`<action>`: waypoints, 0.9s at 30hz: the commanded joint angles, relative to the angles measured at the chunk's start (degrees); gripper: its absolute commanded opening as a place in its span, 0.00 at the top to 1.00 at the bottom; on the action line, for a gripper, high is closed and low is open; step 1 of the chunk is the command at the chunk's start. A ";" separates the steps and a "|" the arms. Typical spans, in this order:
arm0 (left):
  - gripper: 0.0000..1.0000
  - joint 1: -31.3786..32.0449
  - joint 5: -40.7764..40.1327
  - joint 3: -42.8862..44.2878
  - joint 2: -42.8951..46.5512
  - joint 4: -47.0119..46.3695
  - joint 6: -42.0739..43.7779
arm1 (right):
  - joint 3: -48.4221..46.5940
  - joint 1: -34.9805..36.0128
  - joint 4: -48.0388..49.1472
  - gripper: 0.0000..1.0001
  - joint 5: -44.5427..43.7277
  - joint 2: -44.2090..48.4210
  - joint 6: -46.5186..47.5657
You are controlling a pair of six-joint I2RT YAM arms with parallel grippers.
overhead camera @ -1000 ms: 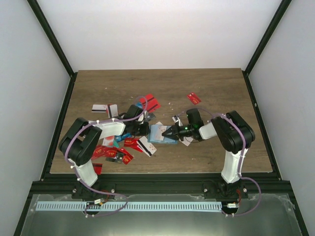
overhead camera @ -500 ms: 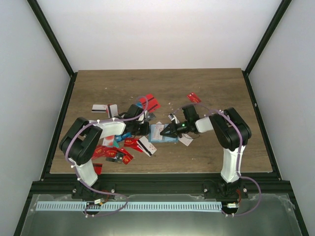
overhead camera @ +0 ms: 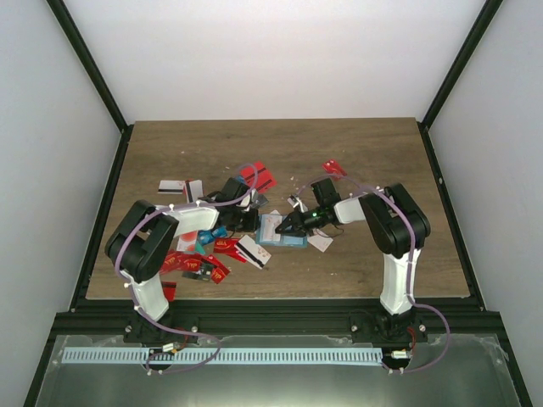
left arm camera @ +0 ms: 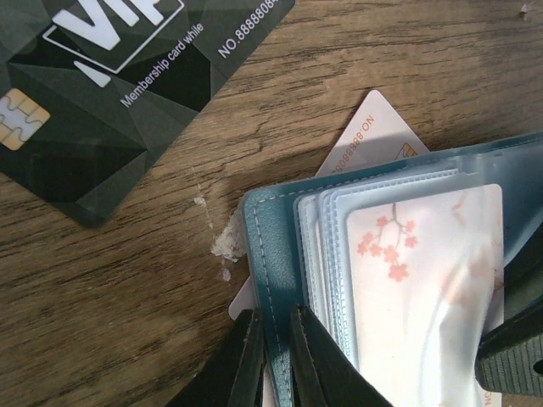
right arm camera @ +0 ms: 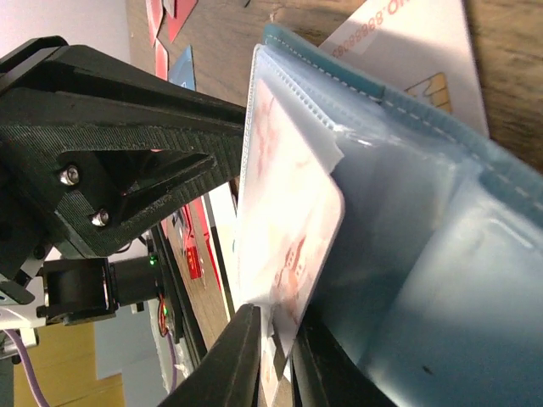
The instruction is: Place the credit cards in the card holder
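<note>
Arms from both sides reach in on the card holder [overhead camera: 273, 229] in the top view; it lies open near the middle of the table [overhead camera: 365, 153]. Left gripper [overhead camera: 246, 222] is at its left edge and right gripper [overhead camera: 286, 228] over its middle, but jaw detail is too small here. Loose credit cards [overhead camera: 204, 263], mostly red, lie scattered near-left of the holder, w/ a few more behind it.

Left wrist: we see the two fingers closed on the holder's teal cover edge. A blossom card [left arm camera: 416, 280] shows through the clear sleeves. A dark VIP card [left arm camera: 102, 93] lies apart at upper left. A white card [left arm camera: 373, 127] pokes out from under the holder's top edge.

Right wrist: the blossom card's lower corner sits between the fingers, gap v. narrow. Whether they press it or have let go, we can't tell. The card looks partly inside a clear sleeve; how deep is unclear.

Step in hand, as we judge it: seating this card. To do it well:
- Hold the left pinch firm so the holder doesn't slide.
- Push along the sleeve's line, not across it.
- Keep the card flat w/ the pocket so the plastic doesn't bunch.
- Release only once the corner is past the sleeve mouth.

Risk: backing off at an angle could drag the card back out.
</note>
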State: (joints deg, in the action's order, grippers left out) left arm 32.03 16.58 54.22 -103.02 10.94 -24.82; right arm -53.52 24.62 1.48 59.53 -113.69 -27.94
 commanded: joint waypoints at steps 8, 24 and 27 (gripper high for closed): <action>0.88 0.57 -2.73 0.55 0.97 0.66 -0.16 | -1.22 0.95 -4.51 0.68 -3.29 2.89 2.21; 0.76 0.65 -11.23 -0.97 6.71 7.41 -0.02 | 0.50 2.01 -11.99 0.33 -13.42 11.97 4.90; 0.73 0.60 -12.71 -2.27 6.91 8.57 -0.10 | 0.89 4.09 -12.62 0.33 -15.52 13.75 4.69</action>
State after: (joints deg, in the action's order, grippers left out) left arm 32.47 7.46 53.95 -97.17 16.32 -25.28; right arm -53.36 25.87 -9.23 47.11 -103.18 -23.97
